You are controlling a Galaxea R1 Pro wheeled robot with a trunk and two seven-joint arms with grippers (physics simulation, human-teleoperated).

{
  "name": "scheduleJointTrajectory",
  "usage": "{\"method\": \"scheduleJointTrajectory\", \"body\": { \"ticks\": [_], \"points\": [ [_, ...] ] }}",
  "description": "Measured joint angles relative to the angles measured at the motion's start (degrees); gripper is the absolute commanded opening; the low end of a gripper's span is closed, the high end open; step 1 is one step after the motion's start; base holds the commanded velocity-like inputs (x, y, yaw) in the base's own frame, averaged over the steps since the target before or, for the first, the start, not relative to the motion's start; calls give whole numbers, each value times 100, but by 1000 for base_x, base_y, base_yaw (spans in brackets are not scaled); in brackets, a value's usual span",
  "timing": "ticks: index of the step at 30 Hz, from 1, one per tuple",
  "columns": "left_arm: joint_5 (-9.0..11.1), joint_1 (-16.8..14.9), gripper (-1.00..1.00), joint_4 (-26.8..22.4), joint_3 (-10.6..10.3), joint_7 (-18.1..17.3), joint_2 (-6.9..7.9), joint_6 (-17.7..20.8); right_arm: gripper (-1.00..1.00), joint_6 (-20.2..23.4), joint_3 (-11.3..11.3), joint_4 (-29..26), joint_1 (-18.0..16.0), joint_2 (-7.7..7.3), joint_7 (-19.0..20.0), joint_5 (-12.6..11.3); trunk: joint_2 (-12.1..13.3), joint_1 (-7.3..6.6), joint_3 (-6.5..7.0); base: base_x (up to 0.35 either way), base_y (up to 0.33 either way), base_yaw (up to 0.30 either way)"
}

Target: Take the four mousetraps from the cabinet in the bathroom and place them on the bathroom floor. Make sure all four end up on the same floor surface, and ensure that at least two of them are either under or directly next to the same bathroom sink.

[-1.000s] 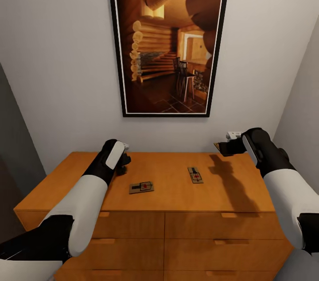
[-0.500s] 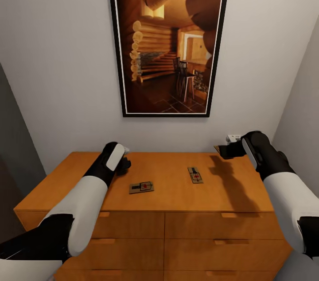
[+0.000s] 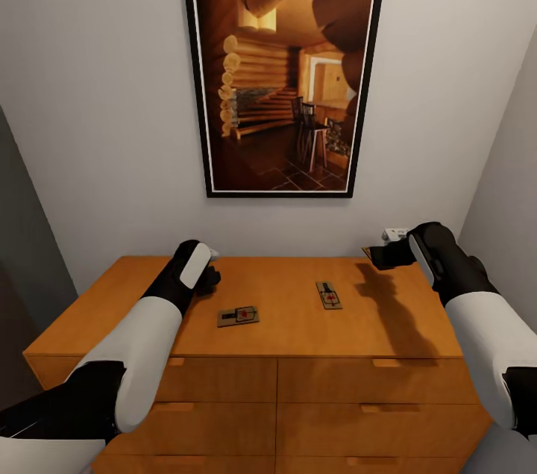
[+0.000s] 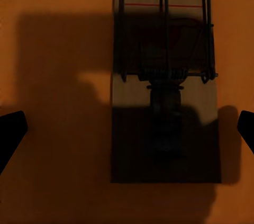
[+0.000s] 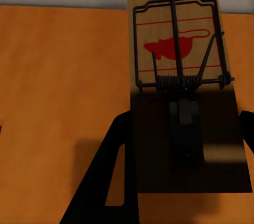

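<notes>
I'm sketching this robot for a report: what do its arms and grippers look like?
Both arms have glossy white forearm shells between black joint segments. The left gripper and right gripper sit on black wrists with a white panel along each. The fingers are plain black. No cables or markings show.

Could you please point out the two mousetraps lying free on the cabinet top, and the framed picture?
Left mousetrap (image 3: pixel 239 316): head view, board's middle.
Right mousetrap (image 3: pixel 328 295): head view, board's middle.
Framed picture (image 3: pixel 283 63): head view, canvas centre.
</notes>
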Motion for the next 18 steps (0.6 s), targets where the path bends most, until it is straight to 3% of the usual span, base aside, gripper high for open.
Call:
{"method": "scheduleJointTrajectory", "body": {
  "ticks": [15,16,18],
  "points": [
    [-33,1,100,11,6,33,0,-8,-100,0,0,0,0,-5,5,1,0,0,0,0,0,0],
    [-40,1,-100,14,5,34,1,-8,-100,0,0,0,0,-6,8,1,0,0,0,0,0,0],
    [-160,1,-100,44,-4,48,0,44,-100,0,0,0,0,-6,10,0,0,0,0,0,0,0]
  ]
}}
